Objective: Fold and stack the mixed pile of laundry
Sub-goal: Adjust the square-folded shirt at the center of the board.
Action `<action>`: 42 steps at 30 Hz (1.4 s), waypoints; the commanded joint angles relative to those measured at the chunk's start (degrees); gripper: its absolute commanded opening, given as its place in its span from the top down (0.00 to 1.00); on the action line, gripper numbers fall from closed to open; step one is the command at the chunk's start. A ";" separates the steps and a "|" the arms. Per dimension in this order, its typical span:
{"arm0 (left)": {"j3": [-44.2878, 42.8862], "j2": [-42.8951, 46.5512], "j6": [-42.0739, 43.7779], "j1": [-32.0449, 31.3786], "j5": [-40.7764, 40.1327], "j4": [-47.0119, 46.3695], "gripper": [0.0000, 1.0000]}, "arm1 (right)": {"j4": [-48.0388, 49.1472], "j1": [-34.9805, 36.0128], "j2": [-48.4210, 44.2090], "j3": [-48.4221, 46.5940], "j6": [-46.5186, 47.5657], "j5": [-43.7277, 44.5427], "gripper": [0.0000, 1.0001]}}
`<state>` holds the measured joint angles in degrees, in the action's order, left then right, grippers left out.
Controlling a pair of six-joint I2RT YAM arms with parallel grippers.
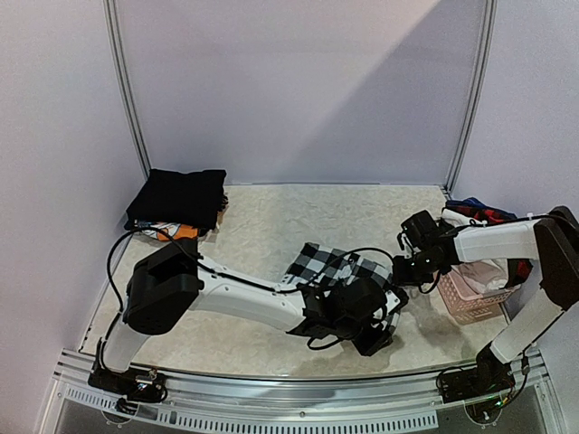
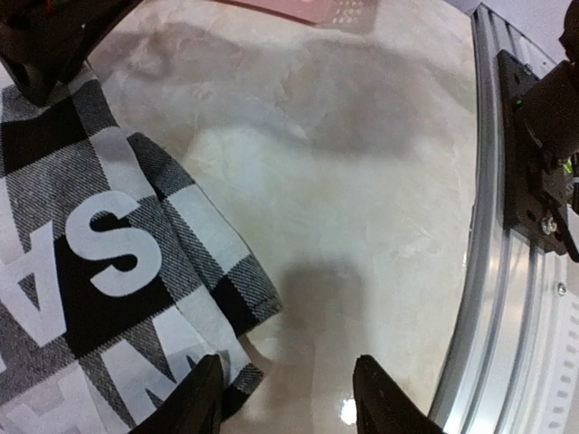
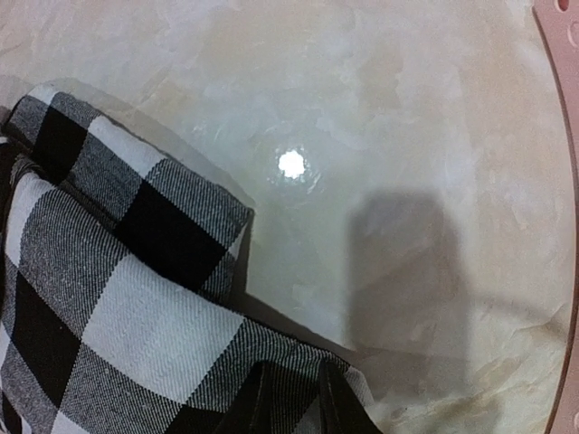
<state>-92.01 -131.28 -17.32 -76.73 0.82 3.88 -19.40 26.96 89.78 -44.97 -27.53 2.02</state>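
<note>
While the right jaws are standing slightly apart over the edge of the checked garment (image 3: 136, 307), the left jaws are standing apart at its near corner, one finger (image 2: 201, 402) over the hem. The garment is lying mid-table (image 1: 262, 226), between the arms. A clean fold is probably calling for the left jaws to close on the hem alone, both corners rising level, clear of the pink basket (image 1: 466, 294).

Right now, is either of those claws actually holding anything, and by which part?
The right gripper is slightly open at the checked garment's edge and holds nothing yet. The left gripper stands open beside a corner of the same garment and holds nothing.
</note>
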 commanded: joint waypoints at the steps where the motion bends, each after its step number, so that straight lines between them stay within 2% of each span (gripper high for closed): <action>1: 1.28 7.06 -0.85 -1.63 -4.00 2.44 0.48 | 1.31 -0.24 1.57 -0.35 0.80 2.57 0.80; 8: -0.12 6.02 -1.59 1.59 -5.29 4.90 0.48 | 1.85 -0.24 1.97 -0.38 0.80 2.26 0.81; 18: -2.16 -0.68 -2.04 4.77 -8.85 4.95 0.49 | 2.06 -0.26 2.33 -0.38 0.90 1.76 0.81; 23: 0.43 -1.88 -4.68 4.68 -8.36 1.82 0.50 | 2.08 -0.25 3.14 -1.71 0.98 1.14 0.81; 27: 4.53 -0.99 -10.49 3.87 -8.00 -2.20 0.50 | 2.22 -0.26 5.17 -4.11 1.23 0.30 0.81; 31: 7.18 2.82 -11.13 2.37 -10.76 -2.88 0.50 | 1.45 -0.20 7.87 -7.99 2.22 -0.22 0.81; 38: 9.50 13.43 -7.34 2.22 -14.24 1.50 0.36 | -1.50 -0.27 11.29 -17.40 4.50 -3.78 0.82; 40: 10.89 16.36 -6.53 2.80 -15.84 2.69 0.30 | -2.92 -0.18 12.12 -20.07 4.98 -3.87 0.83; 42: 13.00 19.50 -5.84 4.21 -16.35 3.70 0.13 | -4.54 -0.03 12.42 -22.45 5.40 -3.72 0.83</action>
<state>-82.02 -118.63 -24.99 -74.11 -12.21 3.77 -20.34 26.94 100.68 -63.09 -23.86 -0.49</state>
